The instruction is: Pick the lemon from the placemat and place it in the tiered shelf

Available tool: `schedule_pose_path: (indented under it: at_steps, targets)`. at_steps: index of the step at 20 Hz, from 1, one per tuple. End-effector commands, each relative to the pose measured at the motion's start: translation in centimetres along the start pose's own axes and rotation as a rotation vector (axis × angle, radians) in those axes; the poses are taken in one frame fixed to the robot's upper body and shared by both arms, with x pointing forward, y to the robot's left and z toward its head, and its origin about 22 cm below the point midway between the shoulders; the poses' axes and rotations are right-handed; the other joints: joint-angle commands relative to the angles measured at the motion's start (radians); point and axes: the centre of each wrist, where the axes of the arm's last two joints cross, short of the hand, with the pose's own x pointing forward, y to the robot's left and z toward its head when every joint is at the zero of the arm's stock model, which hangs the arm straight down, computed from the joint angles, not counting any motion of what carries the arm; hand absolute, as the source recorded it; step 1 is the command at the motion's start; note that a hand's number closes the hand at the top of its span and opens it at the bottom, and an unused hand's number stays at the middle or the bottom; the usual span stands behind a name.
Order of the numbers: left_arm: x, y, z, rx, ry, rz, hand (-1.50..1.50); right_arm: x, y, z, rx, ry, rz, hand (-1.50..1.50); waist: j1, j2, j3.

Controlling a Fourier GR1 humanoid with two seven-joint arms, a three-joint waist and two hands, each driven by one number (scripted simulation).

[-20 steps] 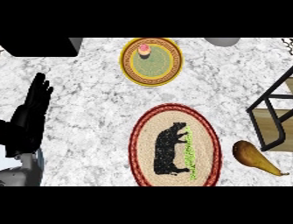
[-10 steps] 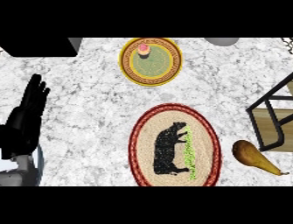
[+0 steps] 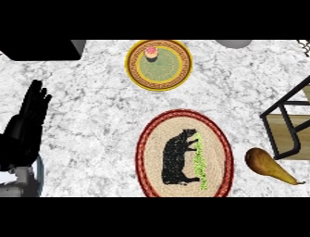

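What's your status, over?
Left hand open, resting left. Right hand out of view, grip unclear. Pear lies between placemat and shelf.

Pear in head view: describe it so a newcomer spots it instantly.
Start at the black-framed tiered shelf at the view's right edge. Just below its frame, right of the oval red-rimmed placemat, the pear lies on the bare marble counter. It is the only brown, teardrop-shaped thing, its narrow end pointing to the lower right.
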Motion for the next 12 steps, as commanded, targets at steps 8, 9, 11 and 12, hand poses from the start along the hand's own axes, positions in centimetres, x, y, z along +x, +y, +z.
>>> schedule_pose_path:
  at_steps: [8,9,11,12]
  targets:
    - [0.5,-0.6,0.7,-0.017,-0.015,-0.004,0.0,-3.6,-9.9,3.3,0.062,0.014,-0.041,-1.5,0.008,0.002,0.002]
    - [-0.4,-2.5,0.7,-0.009,-0.011,-0.002,0.0,-5.0,-10.2,4.1,0.065,-0.007,-0.038,-1.5,0.001,0.002,0.003]
    - [-1.2,0.2,0.9,-0.015,-0.006,-0.002,0.0,-3.9,-11.4,4.1,0.043,0.0,-0.045,-1.5,0.008,0.002,0.002]
    - [0.3,0.0,-0.2,-0.014,-0.011,0.0,0.0,-3.4,-11.5,4.0,0.059,-0.018,-0.03,-1.5,0.006,0.002,0.002]
